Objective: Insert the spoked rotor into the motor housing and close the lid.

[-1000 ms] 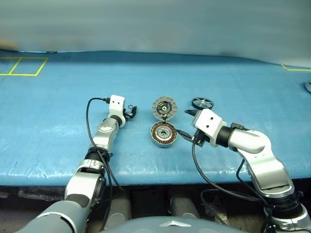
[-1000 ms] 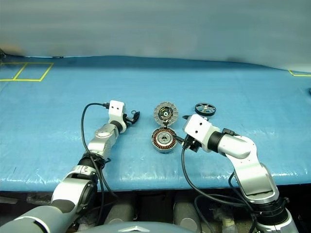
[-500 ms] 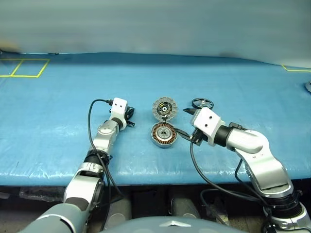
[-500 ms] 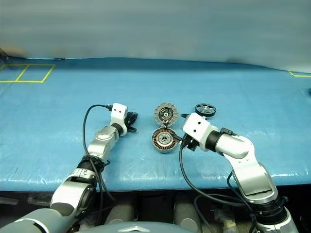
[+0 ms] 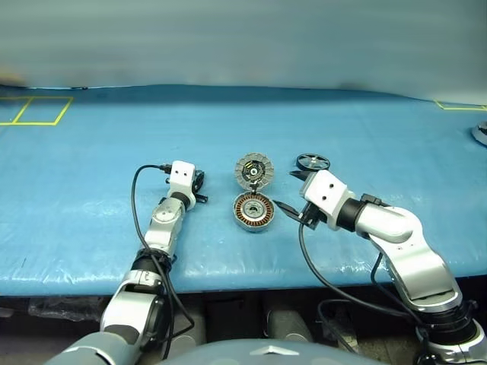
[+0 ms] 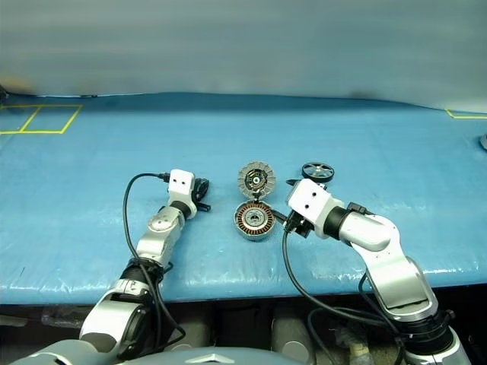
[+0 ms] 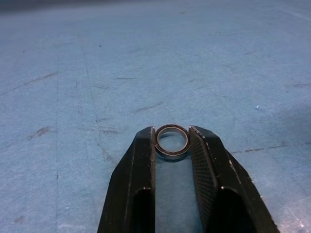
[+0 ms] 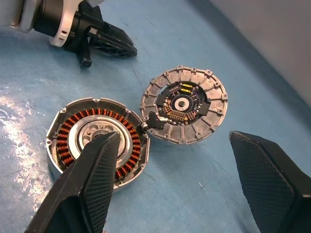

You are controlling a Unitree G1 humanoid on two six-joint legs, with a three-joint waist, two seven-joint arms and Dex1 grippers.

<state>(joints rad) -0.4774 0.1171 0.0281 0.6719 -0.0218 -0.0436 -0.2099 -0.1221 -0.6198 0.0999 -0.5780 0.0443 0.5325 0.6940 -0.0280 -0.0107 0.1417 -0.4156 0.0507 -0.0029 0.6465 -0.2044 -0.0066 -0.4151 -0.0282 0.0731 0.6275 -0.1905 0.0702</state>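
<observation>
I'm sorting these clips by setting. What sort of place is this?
Probably a lab or test workbench: a blue-covered table with yellow tape squares, and motor parts laid out, namely the motor housing, its lid and the spoked rotor.

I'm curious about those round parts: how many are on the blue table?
4: motor housing between the grippers, lid hinged open behind it, spoked rotor beyond the right gripper, small ring in the left gripper.
</observation>
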